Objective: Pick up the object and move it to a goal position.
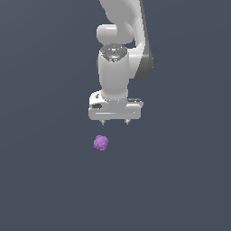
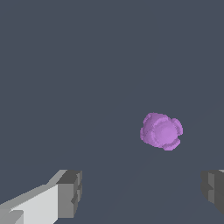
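**Approach to grasp: gripper above the lump, not yet aligned**

The lump (image 1: 101,143), a small purple knobbly ball, lies alone on the plain grey floor (image 1: 180,189), free of any contact. It sits below the gripper (image 1: 114,122) and off its centreline, nearer the finger on the exterior view's left than the other one. In the wrist view the lump (image 2: 161,131) appears ahead of the fingertips (image 2: 70,192) and clear of the gap between them, closer to the far finger than to the pale one. No goal marker can be seen in either view.

The gripper is spread wide and holds nothing; its jaws stand well apart, with an opening far broader than the lump. The arm (image 1: 121,58) points the hand straight down.

The step in hand is judged to be the reach, with the task barely begun. To do it well, the hand should first be shifted sideways until the lump lies midway between the jaws, and only then lowered. A descent from the present offset risks a fingertip landing on the lump or nudging it away, since a round body is likely to roll. The jaws should close only once the tips straddle its widest part, low enough that the bumpy surface is pinched across its middle and not squeezed out upward.
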Robot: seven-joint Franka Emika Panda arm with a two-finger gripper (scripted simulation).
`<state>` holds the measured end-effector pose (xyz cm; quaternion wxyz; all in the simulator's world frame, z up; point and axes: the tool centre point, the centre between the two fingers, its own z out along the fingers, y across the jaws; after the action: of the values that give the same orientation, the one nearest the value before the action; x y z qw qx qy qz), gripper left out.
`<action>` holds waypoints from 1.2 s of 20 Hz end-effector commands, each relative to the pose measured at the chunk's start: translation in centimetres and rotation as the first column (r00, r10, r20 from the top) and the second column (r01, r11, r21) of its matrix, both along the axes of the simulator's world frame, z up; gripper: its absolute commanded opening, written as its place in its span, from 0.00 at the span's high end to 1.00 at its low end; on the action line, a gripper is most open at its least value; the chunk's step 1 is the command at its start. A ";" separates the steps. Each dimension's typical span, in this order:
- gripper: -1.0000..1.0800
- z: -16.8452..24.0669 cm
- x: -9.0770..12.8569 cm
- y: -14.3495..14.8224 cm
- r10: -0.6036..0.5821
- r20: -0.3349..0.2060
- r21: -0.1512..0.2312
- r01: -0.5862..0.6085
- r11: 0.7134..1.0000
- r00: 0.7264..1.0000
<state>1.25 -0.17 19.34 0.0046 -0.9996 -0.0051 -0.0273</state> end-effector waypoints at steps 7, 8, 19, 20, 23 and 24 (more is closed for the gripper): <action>0.04 -1.3 0.4 -0.9 -0.043 -0.008 0.003 0.043 0.999 0.999; 0.04 -1.7 0.5 -1.2 -0.056 -0.010 0.003 0.056 0.998 0.998; 0.04 -8.2 1.6 -5.9 -0.258 -0.045 -0.003 0.258 0.966 0.965; 0.04 -8.6 1.7 -6.3 -0.271 -0.047 -0.004 0.272 0.962 0.961; 0.04 -9.7 1.7 -7.0 -0.302 -0.052 -0.007 0.302 0.953 0.952; 0.04 -10.0 1.8 -7.2 -0.309 -0.053 -0.008 0.309 0.951 0.950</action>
<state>2.94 -7.06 9.82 0.0012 -0.9895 0.1444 -0.0016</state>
